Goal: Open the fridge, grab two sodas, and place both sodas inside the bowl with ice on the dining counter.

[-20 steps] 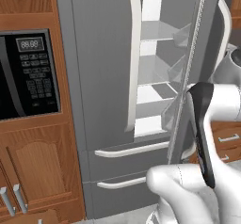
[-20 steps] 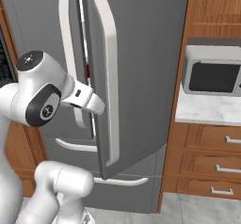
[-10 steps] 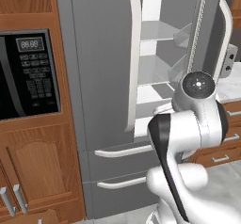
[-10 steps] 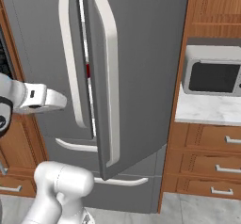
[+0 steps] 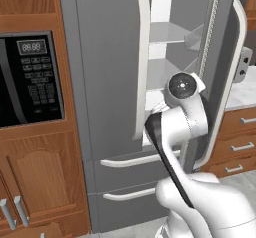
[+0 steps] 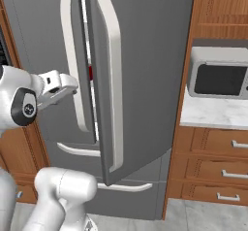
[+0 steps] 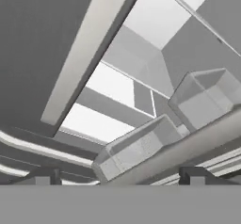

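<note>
The fridge occupies the centre of the left base view, its right-hand door swung partly open so that white shelves show in the upper middle of the frame. In the right base view the same door stands ajar at centre, and a small red patch, probably one of the sodas, shows in the narrow gap left of it. The gripper appears at the bottom of the hand view, its two dark fingertips set well apart with nothing between them; the open door's pale inner edge crosses just above them, and door bins lie beyond.

The step in hand is judged to be widening the door opening. To do it well, the arm should push or hook the door's inner edge outward along the hinge arc, keeping clear of the bins, until the gap admits the hand.

The red can lies deeper inside the fridge than the gripper, behind the door edge.
</note>
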### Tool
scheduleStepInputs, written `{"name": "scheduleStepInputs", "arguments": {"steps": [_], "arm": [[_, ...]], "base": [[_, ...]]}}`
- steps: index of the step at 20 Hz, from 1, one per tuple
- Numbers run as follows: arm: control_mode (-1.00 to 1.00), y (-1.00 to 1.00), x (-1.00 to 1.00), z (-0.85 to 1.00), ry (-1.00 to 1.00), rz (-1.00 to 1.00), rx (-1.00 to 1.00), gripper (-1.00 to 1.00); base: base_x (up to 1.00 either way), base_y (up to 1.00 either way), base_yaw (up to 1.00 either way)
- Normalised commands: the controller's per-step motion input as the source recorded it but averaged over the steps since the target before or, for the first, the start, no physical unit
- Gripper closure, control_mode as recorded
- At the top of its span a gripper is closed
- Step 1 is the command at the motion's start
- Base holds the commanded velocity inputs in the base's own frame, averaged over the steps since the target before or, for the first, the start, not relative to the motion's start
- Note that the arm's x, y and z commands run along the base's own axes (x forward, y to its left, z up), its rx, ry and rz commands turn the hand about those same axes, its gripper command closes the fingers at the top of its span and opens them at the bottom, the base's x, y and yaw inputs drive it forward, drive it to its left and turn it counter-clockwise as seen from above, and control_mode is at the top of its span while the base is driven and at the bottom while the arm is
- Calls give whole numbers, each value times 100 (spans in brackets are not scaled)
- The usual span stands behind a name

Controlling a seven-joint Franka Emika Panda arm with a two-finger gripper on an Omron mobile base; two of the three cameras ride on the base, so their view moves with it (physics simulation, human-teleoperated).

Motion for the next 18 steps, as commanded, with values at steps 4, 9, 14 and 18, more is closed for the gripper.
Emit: {"name": "scheduleStepInputs", "arguments": {"steps": [4,9,14,18], "arm": [[-100,1,84,0,5,13,-20,-100],[-100,-7,47,0,4,1,-19,-100],[-100,-41,6,0,2,0,-10,-100],[-100,-55,0,0,4,0,-2,-100]], "base": [[0,0,0],[0,0,0],[0,0,0],[0,0,0]]}}
